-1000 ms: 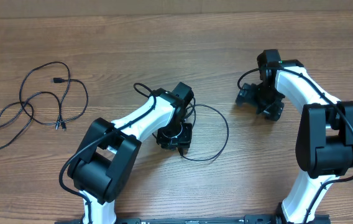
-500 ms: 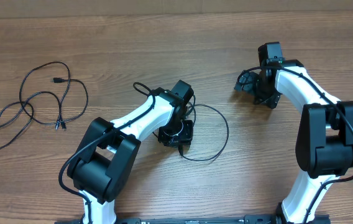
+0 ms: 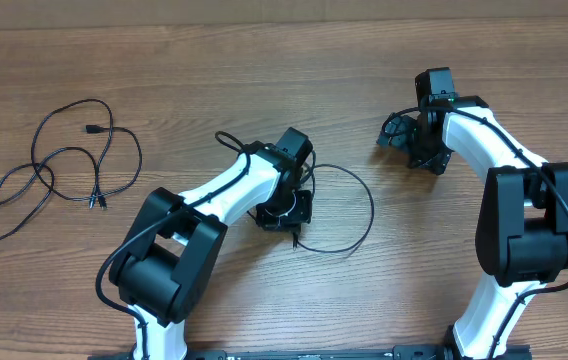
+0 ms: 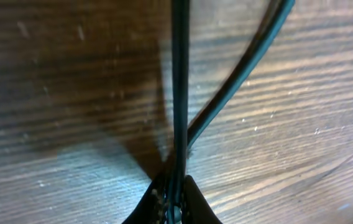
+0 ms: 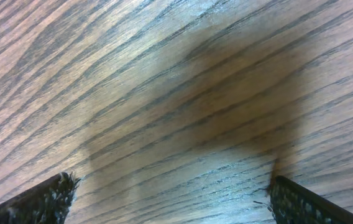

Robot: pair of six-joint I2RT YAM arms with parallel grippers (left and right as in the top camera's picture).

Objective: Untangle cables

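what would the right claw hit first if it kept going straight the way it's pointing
The table. The right claw is open and points down at bare wood; nothing else shows in its wrist view. How high it hangs above the wood is unclear.

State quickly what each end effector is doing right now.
Left end effector: closed on a black cable.
Right end effector: open, holding nothing.

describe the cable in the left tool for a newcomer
On the table, find the left tool near the middle. The cable it pinches is a black cord sweeping one open loop to its right. Unlike the tangled cables far left, it lies alone.
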